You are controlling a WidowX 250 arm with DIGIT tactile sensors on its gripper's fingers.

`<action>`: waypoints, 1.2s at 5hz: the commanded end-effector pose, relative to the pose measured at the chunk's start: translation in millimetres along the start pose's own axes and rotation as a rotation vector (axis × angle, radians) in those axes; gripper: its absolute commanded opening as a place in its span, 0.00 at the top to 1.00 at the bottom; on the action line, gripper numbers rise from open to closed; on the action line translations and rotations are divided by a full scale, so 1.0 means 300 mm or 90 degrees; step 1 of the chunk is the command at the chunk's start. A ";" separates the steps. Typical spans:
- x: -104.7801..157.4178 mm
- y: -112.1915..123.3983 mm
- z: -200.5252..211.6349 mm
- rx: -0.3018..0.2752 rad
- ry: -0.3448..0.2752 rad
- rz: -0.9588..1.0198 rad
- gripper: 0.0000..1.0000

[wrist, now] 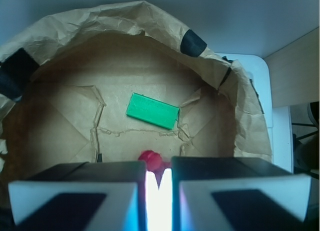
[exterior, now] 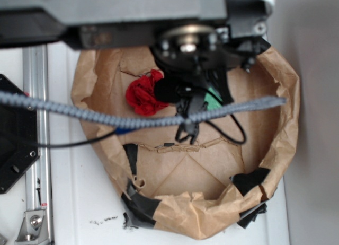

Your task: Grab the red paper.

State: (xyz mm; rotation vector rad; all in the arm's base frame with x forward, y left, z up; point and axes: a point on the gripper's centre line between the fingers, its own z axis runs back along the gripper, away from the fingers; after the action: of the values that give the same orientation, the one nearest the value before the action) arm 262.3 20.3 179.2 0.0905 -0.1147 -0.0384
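Observation:
The red paper [exterior: 143, 94] is a crumpled bright red wad inside the tan-brown paper bowl [exterior: 286, 112], at its back left. My gripper [exterior: 165, 90] hangs right next to it, its black fingers at the wad's right edge. In the wrist view the two jaws stand nearly together, and a wedge of the red paper [wrist: 151, 160] shows below, beyond my gripper [wrist: 159, 173] tips. Most of the wad is hidden behind the fingers there. I cannot tell whether it is off the bowl's floor.
A flat green block [wrist: 152, 110] lies on the brown paper [wrist: 125, 16] floor beyond the jaws, partly hidden under the arm [exterior: 213, 99]. Black tape patches [exterior: 140, 205] mark the bowl's raised rim. A grey braided cable [exterior: 106, 116] crosses the view. A metal rail [exterior: 36, 123] runs along the left.

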 end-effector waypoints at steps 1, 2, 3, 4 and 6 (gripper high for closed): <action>-0.057 0.091 -0.178 0.060 0.071 -0.006 0.00; -0.121 0.075 -0.296 0.041 0.094 -0.023 0.00; -0.135 0.022 -0.405 -0.030 0.092 -0.068 0.00; -0.136 -0.051 -0.496 -0.071 0.073 -0.090 0.00; -0.072 -0.091 -0.529 -0.099 0.043 -0.089 1.00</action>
State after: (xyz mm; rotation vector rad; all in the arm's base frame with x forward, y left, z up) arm 253.1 11.8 18.2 -0.0592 0.0011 -0.1576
